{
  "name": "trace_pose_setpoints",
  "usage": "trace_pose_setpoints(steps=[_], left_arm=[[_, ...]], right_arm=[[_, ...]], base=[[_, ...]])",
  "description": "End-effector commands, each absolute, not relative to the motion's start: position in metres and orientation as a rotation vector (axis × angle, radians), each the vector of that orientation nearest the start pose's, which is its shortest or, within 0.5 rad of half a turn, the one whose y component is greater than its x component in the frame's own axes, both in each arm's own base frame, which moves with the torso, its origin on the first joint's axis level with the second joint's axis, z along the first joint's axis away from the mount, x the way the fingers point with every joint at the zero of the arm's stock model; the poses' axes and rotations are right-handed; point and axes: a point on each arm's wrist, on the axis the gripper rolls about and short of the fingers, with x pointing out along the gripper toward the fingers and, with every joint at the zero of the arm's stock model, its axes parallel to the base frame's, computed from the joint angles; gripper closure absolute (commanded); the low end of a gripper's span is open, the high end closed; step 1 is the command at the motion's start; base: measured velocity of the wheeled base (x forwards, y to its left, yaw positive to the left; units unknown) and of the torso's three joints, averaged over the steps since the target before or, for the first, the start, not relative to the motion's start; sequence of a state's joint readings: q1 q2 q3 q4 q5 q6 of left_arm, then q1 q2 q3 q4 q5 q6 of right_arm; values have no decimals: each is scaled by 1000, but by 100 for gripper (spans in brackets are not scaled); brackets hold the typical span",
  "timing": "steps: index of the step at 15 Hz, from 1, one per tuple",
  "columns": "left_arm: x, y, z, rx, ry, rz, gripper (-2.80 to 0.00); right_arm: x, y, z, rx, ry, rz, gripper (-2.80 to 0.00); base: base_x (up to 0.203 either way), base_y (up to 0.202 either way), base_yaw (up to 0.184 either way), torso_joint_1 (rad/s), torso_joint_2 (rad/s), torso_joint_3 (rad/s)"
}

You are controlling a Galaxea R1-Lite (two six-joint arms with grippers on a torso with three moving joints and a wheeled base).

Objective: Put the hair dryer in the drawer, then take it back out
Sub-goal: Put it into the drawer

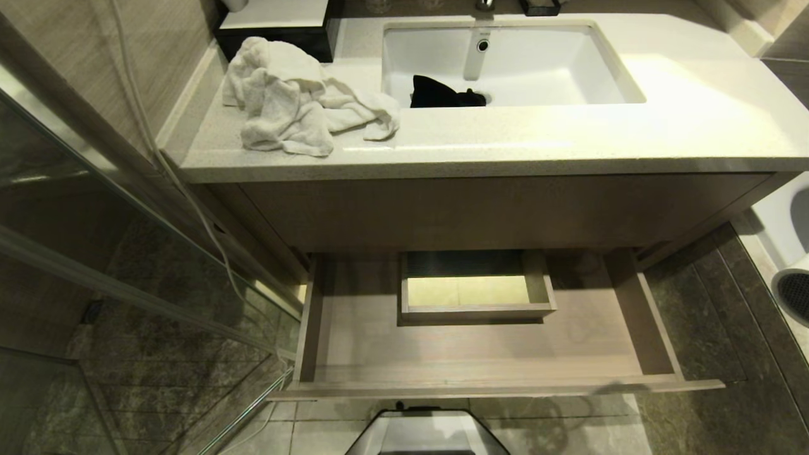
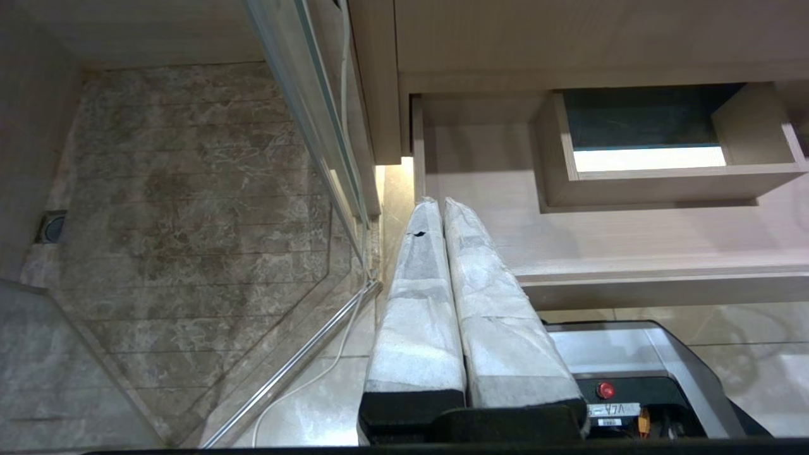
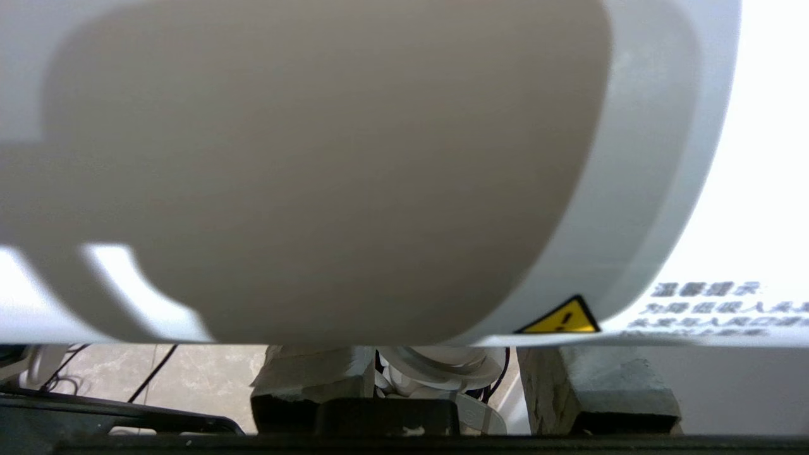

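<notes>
The worktop (image 1: 569, 139) is a wide pale vanity, with a white sink (image 1: 512, 63) set in it, and a dark cloth (image 1: 442, 93) lies in the sink near the drain. On the worktop, to the left of the sink, there is a crumpled white towel (image 1: 297, 95). Under the worktop the drawer (image 1: 480, 354) stands pulled out, and inside it I see only a boxed cutout (image 1: 474, 297) at the back middle. The hair dryer (image 1: 790, 253) is not in the drawer: it is at the right edge of the head view, beside the drawer and above the floor, with its round grey grille (image 1: 795, 292) showing. In my right wrist view its white body fills almost all the picture, and my right jaws (image 3: 468, 379) are holding it, one finger on each side. My left jaws (image 2: 439, 208) are pressed together and hold nothing; they point toward the left front corner of the drawer.
</notes>
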State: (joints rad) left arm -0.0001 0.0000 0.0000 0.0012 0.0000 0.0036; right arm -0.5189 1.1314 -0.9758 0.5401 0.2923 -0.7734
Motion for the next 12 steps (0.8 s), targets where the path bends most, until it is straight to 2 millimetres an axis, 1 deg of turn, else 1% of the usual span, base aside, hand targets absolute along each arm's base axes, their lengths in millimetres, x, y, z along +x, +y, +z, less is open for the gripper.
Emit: trace_pose_setpoints(steps=[1, 8, 12], left_arm=[[-23, 0, 75, 3, 2, 0, 0], [-23, 0, 75, 3, 2, 0, 0], [-23, 0, 75, 3, 2, 0, 0]], right_arm=[[119, -60, 253, -478, 668, 39, 0], [118, -59, 252, -466, 665, 36, 0], [113, -56, 251, -439, 660, 27, 0]], base=[[0, 0, 0, -157, 310, 127], [0, 0, 0, -187, 339, 151], [0, 0, 0, -217, 396, 167]])
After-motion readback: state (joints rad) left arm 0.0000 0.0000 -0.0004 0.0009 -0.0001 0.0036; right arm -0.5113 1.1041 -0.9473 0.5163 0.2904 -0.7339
